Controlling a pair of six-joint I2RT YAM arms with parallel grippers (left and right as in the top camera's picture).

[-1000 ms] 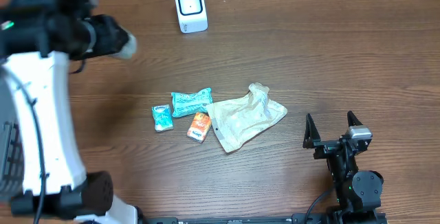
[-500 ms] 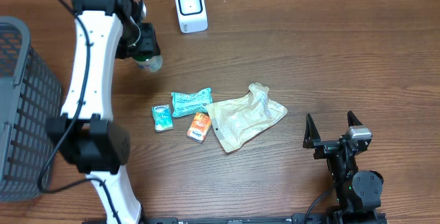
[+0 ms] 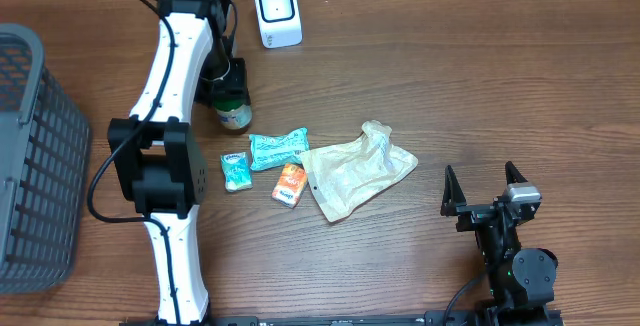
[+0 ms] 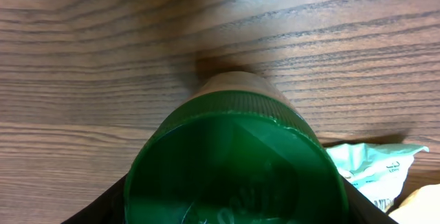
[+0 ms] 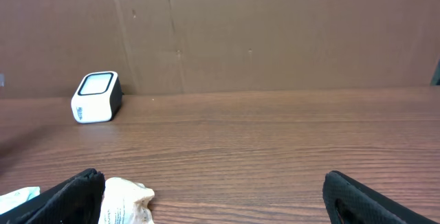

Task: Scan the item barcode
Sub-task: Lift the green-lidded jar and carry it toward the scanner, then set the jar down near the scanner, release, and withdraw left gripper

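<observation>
**Overhead, left wrist and right wrist views.** The left tool (image 3: 227, 84) is clenched on the round green-lidded bottle (image 3: 234, 114), gripping it at the lid. In the left wrist view the lid fills the lower middle of the frame, with a dark finger at each lower corner. The bottle is upright over the brown wood-grain counter (image 3: 450, 66). Whether its base touches the surface cannot be told. It lies in front of, and slightly to the left of, the small white box-shaped scanner with a dark window (image 3: 277, 11), and the two are apart.

Just in front of the bottle is a loose group of goods:
- a crinkled teal plastic packet (image 3: 278, 149);
- a smaller teal packet (image 3: 235, 170) to its left;
- a small orange packet (image 3: 290, 184) in front of it;
- a crumpled beige plastic bag (image 3: 355, 171), whose left edge meets the teal and orange packets.

A grey slatted plastic basket (image 3: 35, 156) stands at the left edge of the counter.

The right tool (image 3: 479, 174) is released. Its jaws are spread wide and hold nothing, low over the near right part of the counter and well apart from the goods. In its wrist view the scanner appears at far left against a brown cardboard wall (image 5: 275, 31).
</observation>
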